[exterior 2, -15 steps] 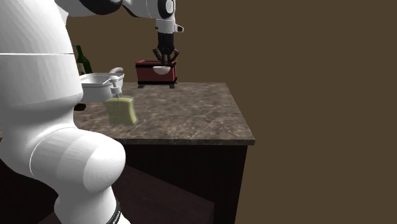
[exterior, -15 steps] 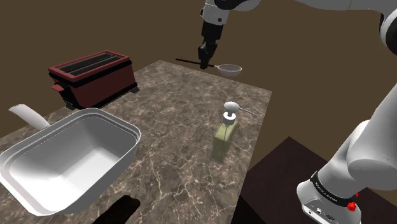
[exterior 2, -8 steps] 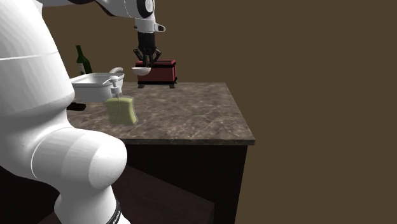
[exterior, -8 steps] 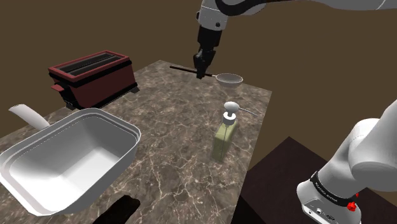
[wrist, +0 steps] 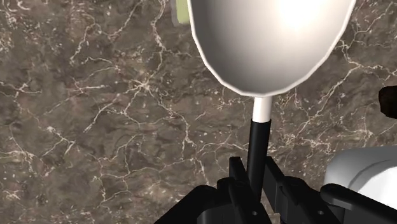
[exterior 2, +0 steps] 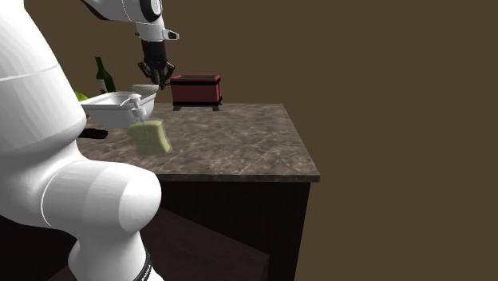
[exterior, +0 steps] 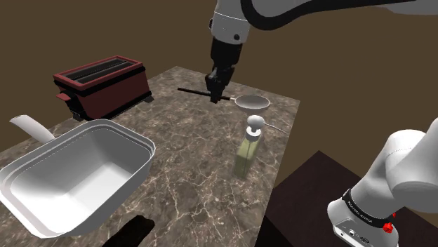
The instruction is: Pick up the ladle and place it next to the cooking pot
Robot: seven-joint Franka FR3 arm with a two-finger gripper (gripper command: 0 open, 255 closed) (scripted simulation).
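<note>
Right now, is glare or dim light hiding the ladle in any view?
Wrist view: a bright highlight washes out part of the ladle, though its dark handle reads clearly in the gripper. Shoulder view: evenly lit, the ladle distinct against the marbled counter. Second exterior view: dimmer, its bowl small and pale near the pot.

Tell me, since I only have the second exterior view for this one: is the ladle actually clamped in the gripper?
Observer: Yes. In the wrist view the gripper is shut on the ladle, clasping its black handle near the white bowl.
Operator: Is it over the pot yet?
Observer: No. In the shoulder view the pot sits at the lower left; the ladle hangs over bare countertop beyond it.
Operator: Which way does the handle point?
Observer: Toward the red toaster; the bowl faces away from it.
</note>
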